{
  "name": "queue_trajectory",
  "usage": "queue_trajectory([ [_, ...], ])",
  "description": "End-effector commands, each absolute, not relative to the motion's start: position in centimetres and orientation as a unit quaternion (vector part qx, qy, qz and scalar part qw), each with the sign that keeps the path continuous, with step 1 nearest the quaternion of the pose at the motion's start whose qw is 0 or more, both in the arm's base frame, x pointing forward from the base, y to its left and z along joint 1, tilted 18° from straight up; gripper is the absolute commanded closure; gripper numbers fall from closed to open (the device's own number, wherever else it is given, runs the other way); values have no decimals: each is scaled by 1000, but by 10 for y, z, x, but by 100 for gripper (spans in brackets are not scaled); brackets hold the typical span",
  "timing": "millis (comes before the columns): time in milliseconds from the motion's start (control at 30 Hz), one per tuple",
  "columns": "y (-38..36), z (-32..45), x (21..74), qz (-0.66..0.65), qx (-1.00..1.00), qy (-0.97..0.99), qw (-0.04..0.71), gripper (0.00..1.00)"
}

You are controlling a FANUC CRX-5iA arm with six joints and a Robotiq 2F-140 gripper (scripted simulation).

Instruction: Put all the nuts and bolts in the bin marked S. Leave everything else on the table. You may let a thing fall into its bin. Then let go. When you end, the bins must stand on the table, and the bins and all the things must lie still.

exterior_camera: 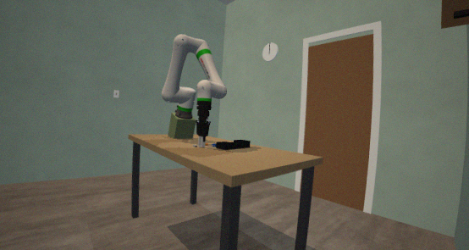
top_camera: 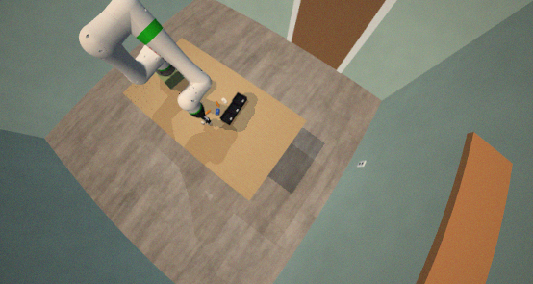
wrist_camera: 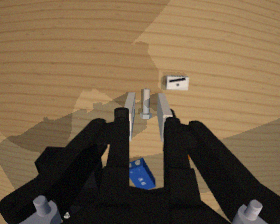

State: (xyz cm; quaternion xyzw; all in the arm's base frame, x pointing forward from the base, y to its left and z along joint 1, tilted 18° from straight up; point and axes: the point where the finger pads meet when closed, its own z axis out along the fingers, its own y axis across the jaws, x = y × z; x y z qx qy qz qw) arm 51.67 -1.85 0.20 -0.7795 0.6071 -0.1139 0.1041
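Note:
My gripper (wrist_camera: 146, 103) (top_camera: 207, 121) (exterior_camera: 201, 145) is down at the table top, left of the bins, with its fingers narrowly open. A small grey bolt (wrist_camera: 145, 103) lies on the table between the two fingertips, with a gap on each side. The black row of bins (top_camera: 234, 108) (exterior_camera: 233, 145) stands on the table to the right of the gripper. I cannot read its marks. A small blue thing (wrist_camera: 141, 173) (top_camera: 217, 111) lies under my fingers, toward the palm. A small white block (wrist_camera: 176, 82) lies just beyond the right fingertip.
A small white thing (top_camera: 223, 99) and an orange thing (top_camera: 208, 112) lie between the gripper and the bins. The wooden table (top_camera: 260, 162) (exterior_camera: 254, 159) carries the arm's green base block (exterior_camera: 181, 126) at its back end.

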Motion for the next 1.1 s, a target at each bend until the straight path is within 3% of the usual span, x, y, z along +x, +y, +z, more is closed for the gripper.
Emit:
queue_trajectory([
  [0, -18, -2, 518, -114, -779, 607, 104, 82],
  [400, -18, -2, 518, -114, -779, 607, 104, 82],
  [433, -18, -2, 518, -114, -779, 607, 104, 94],
  [1067, -18, -2, 518, -114, -779, 607, 104, 94],
])
